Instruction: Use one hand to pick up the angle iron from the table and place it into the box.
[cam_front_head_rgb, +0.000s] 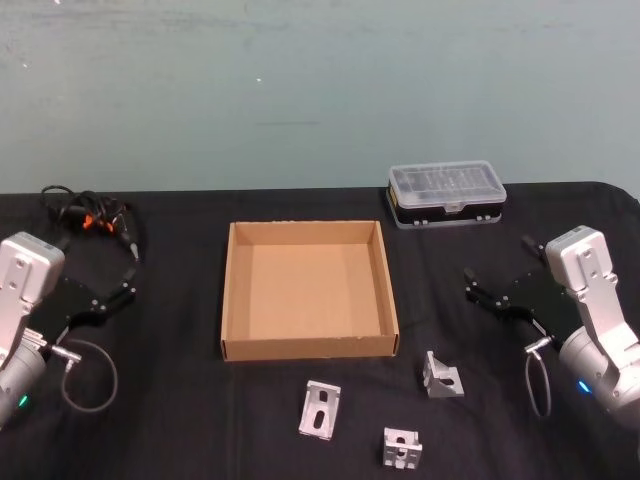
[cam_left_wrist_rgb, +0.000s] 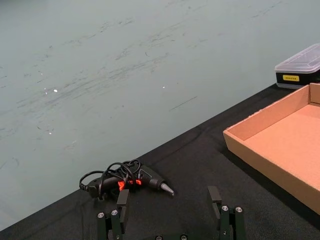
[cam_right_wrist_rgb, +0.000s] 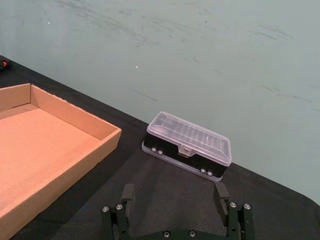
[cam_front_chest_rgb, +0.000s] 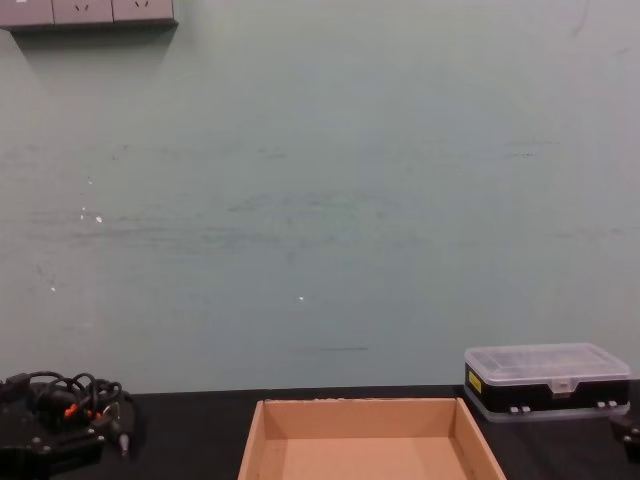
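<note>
Three silvery angle irons lie on the black table (cam_front_head_rgb: 180, 420) in front of the box: one (cam_front_head_rgb: 320, 408) left, one (cam_front_head_rgb: 402, 448) nearest the front edge, one (cam_front_head_rgb: 442, 376) right. The brown cardboard box (cam_front_head_rgb: 310, 348) stands empty at the table's middle; its wall also shows in the wrist views (cam_left_wrist_rgb: 270, 167) (cam_right_wrist_rgb: 75, 117). My left gripper (cam_front_head_rgb: 128, 282) hovers left of the box, open and empty (cam_left_wrist_rgb: 168, 200). Right of the box, my right gripper (cam_front_head_rgb: 472, 285) is open with nothing between its fingers (cam_right_wrist_rgb: 174, 192), a short way behind the right angle iron.
A black organiser case with a clear lid (cam_front_head_rgb: 446, 194) sits at the back right (cam_right_wrist_rgb: 187, 145). A small black tool with a coiled cable and orange marks (cam_front_head_rgb: 90, 215) lies at the back left (cam_left_wrist_rgb: 125, 180). A pale green wall rises behind the table.
</note>
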